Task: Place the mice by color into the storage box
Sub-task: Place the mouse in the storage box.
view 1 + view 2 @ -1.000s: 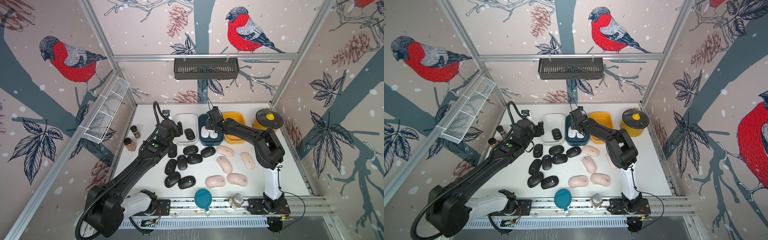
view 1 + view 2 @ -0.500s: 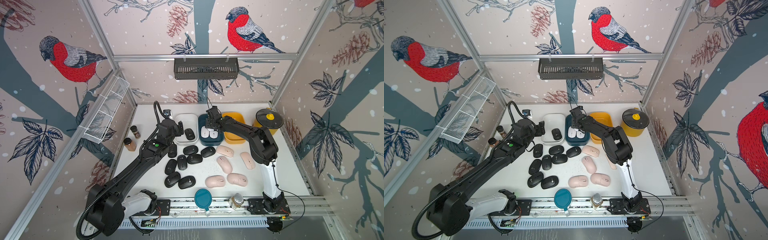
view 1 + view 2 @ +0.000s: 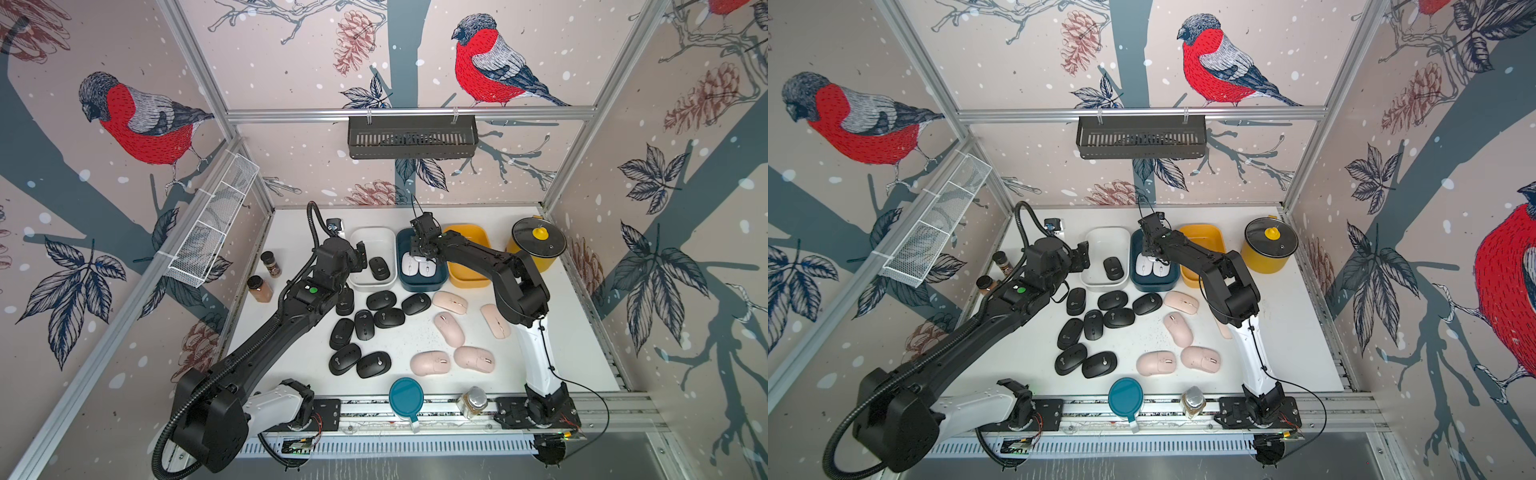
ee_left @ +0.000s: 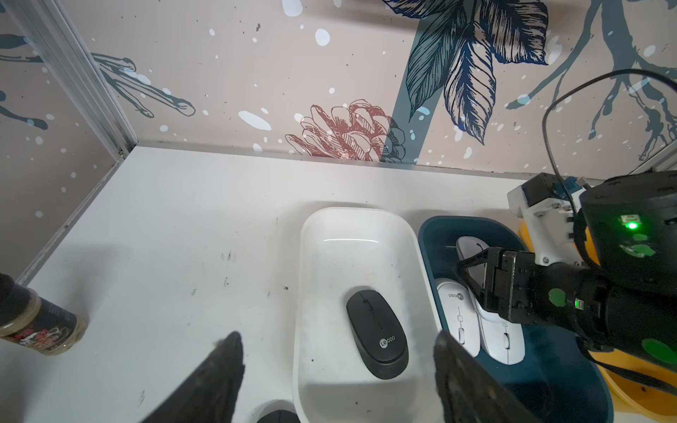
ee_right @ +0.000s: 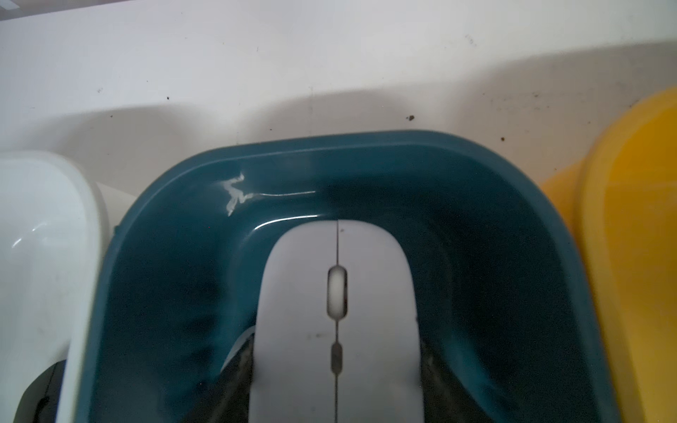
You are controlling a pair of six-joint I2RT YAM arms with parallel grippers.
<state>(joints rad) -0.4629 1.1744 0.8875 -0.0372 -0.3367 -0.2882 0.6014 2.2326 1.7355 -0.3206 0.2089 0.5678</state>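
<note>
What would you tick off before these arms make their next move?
1. White mouse over the blue bin: ok, it sits between the right pincer fingers, inside the rim.
2. Right pincer has let go: cannot tell.
3. Left pincer open with nothing in it: ok.
4. White bin holds only a black mouse: ok.
5. Yellow bin ready for the pink mice: ok in the part that shows; the right arm hides the rest.
</note>
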